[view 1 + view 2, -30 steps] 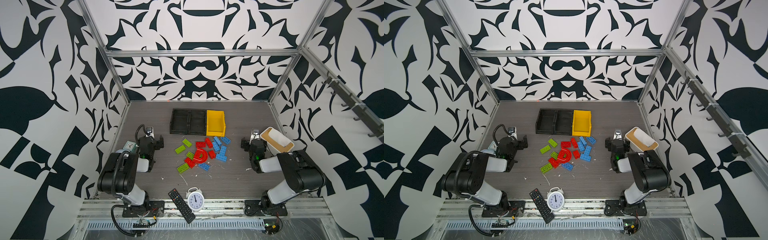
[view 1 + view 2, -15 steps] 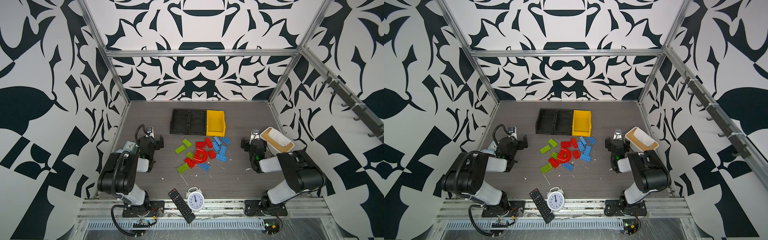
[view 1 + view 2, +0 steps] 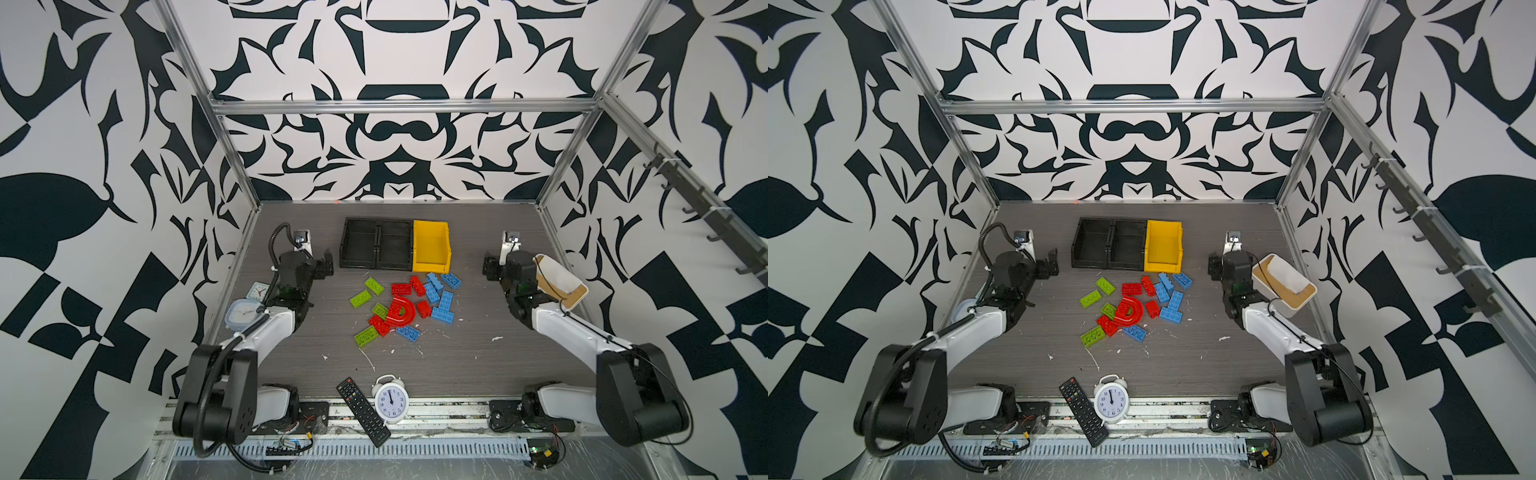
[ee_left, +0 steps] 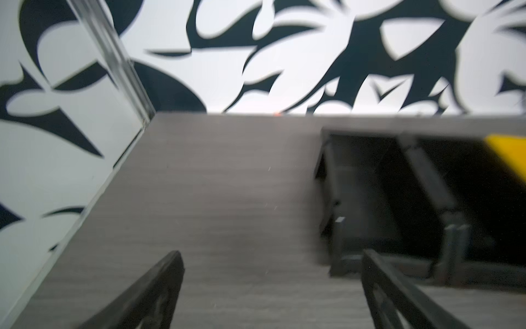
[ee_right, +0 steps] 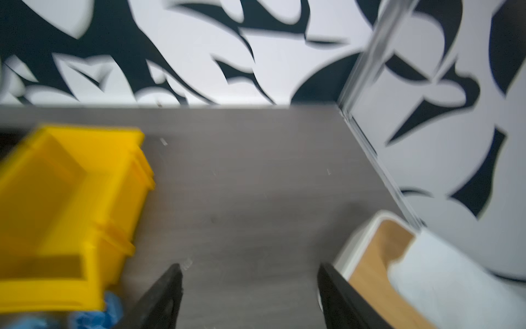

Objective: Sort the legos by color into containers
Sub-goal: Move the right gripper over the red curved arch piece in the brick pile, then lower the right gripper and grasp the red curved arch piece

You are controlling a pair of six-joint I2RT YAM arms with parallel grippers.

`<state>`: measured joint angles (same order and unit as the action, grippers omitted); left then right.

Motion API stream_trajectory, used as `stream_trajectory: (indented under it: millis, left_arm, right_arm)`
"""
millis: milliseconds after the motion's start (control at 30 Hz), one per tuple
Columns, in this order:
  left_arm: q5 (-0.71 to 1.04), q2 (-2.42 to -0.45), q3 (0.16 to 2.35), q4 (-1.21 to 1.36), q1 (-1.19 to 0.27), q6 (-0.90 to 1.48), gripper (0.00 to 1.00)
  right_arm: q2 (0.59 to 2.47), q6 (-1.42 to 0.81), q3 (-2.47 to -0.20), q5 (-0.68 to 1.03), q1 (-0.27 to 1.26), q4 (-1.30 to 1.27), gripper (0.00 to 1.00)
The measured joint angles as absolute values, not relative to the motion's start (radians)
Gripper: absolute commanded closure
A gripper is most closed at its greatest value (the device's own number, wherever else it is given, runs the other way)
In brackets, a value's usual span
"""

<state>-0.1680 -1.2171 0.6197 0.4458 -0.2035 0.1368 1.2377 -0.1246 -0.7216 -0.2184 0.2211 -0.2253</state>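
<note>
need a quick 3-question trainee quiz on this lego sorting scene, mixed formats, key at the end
1. True or false: the yellow bin already holds some of the legos.
2. In both top views, which colour of brick lies furthest left in the pile? A red, B green, C blue.
3. Fill in: at the front edge of the table, a white ____ stands beside the remote.
Key: 1 false, it is empty. 2 B, the green bricks. 3 alarm clock.
</note>
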Motion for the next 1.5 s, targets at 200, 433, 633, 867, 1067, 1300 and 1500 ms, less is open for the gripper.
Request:
stream_trajectory:
  millis: [200, 433, 633, 867, 1067, 1300, 1500]
  left_arm:
    - [-0.059, -1.087, 0.540, 0.436, -0.350, 0.287, 0.00]
    - [-0.066, -1.007, 0.345, 0.423, -0.352, 0.367, 0.00]
    - [-0.143, -0.895, 0.303, 0.450, -0.352, 0.393, 0.00]
    - [-0.206, -0.816, 0.280, 0.453, -0.352, 0.394, 0.00]
    - [-0.221, -0.797, 0.268, 0.453, -0.352, 0.394, 0.00]
    - [-0.221, -0.808, 0.268, 0.456, -0.352, 0.405, 0.00]
    - [-0.220, -0.828, 0.268, 0.461, -0.352, 0.419, 0.00]
  right_arm:
    - [1.196, -0.292, -0.902, -0.070, 0.498, 0.070, 0.27]
    - [1.358, -0.467, -0.901, 0.062, 0.705, 0.246, 0.28]
    - [1.436, -0.634, -0.821, 0.162, 0.794, 0.131, 0.30]
    - [1.462, -0.740, -0.745, 0.195, 0.815, 0.022, 0.30]
    - [1.478, -0.804, -0.688, 0.205, 0.814, -0.089, 0.32]
    - [1.504, -0.856, -0.613, 0.204, 0.813, -0.232, 0.36]
    - [1.540, -0.898, -0.566, 0.213, 0.798, -0.361, 0.40]
